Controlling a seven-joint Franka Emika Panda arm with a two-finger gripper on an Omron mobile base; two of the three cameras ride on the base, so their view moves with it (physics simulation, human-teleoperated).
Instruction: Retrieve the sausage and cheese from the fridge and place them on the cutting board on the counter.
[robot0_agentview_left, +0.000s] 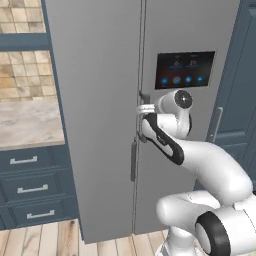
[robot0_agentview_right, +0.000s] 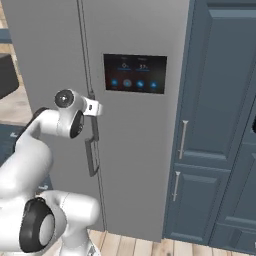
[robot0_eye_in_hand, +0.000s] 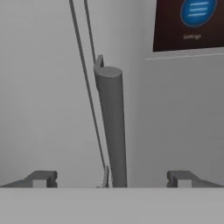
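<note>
Fridge shut, countertop at its side

You're facing the fridge (robot0_agentview_left: 100, 100), tall and light grey, both doors closed, the seam running top to bottom; its dark grey bar handle (robot0_eye_in_hand: 111, 127) stands upright beside that seam, and a dark panel (robot0_agentview_right: 135, 73) with blue icons sits in the door at 2 o'clock from the handle. At 9 o'clock, the beige marbled countertop (robot0_agentview_left: 27, 125) lies over blue-grey drawers.

You get flat, even rendered light, no hard shadows. Fridge (robot0_agentview_left: 100, 100) doors look matte, no glare. Door panel (robot0_agentview_right: 135, 73) text too soft to read. Hand view blurry, greyer; handle (robot0_eye_in_hand: 111, 127) softly shaded.
</note>
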